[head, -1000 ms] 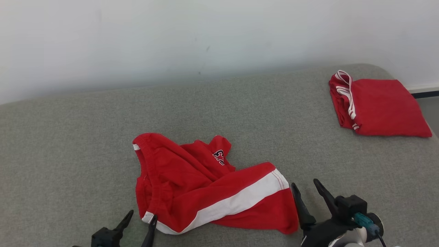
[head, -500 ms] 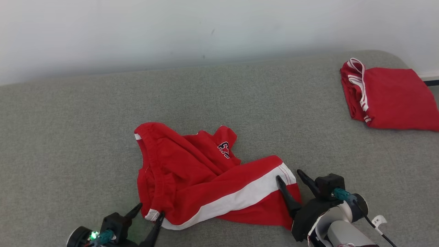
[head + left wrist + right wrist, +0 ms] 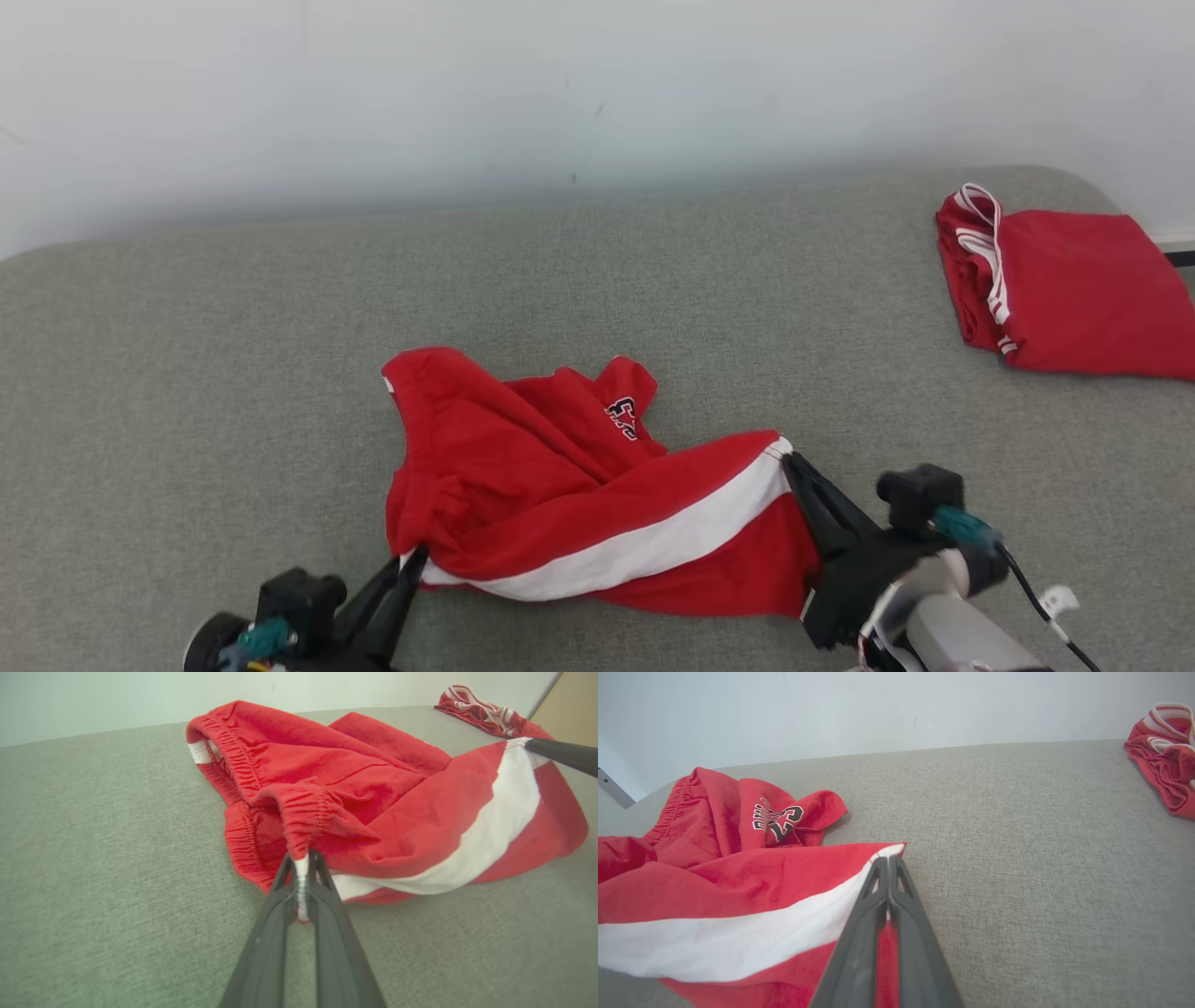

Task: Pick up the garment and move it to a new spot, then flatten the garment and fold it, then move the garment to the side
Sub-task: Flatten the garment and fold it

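Observation:
The garment is a pair of red shorts with a white side stripe and a dark number, crumpled on the grey cushion in front of me. My left gripper is shut on the waistband corner at the garment's lower left. My right gripper is shut on the hem at the white stripe's end. The cloth still lies on the cushion between the two grips. In the left wrist view the right gripper's finger shows at the far hem.
A second red garment lies folded at the cushion's back right corner, also in the wrist views. A pale wall rises behind the cushion. Open grey surface spreads left and behind the shorts.
Both grippers closed on the garment, left on the waistband corner, right on the stripe's hem end, after standing open beside it. The cloth still lies on the cushion. The head camera has shifted.

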{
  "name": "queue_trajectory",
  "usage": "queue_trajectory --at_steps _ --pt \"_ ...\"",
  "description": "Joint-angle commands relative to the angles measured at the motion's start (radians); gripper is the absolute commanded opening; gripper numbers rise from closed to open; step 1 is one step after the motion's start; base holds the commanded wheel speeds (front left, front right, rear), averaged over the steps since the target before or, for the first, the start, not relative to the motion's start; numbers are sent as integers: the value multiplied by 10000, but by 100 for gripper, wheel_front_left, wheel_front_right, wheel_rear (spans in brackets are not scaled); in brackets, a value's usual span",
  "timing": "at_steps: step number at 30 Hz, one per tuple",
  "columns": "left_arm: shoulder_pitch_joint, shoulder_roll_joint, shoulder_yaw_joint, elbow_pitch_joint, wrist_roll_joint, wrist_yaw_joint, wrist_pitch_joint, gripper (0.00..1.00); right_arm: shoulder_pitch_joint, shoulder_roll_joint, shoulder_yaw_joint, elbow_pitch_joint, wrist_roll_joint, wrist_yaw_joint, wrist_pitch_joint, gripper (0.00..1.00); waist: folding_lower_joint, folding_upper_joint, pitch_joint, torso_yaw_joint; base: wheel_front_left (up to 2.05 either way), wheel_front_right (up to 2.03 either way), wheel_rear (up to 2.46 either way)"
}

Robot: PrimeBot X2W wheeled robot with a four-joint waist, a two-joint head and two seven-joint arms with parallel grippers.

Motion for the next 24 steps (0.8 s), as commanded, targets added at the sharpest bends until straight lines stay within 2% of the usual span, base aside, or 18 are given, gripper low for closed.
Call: queue_trajectory --at_steps 1,9,13,19,24 --pt "417 -4 186 -251 60 48 -27 0 417 -126 -110 -325 24 -26 -37 0 0 0 -106 -6 0 0 0" --pt "1941 -233 1462 -1729 287 166 -30 0 1967 -378 -989 -2428 -94 -26 -41 0 0 0 -277 -159 0 0 0" --pt "1736 -104 1693 -2048 477 120 -31 0 1913 -445 -1140 -3100 61 -24 -41 0 0 0 -256 -232 0 0 0" --pt "-175 357 1762 -2360 206 28 520 0 538 -530 -1250 -3582 207 -24 6 0 0 0 208 -227 0 0 0" --pt "-2855 831 1566 -2553 -595 10 1593 0 -1794 -548 -1263 -3481 207 -24 249 0 0 0 1224 -297 0 0 0"
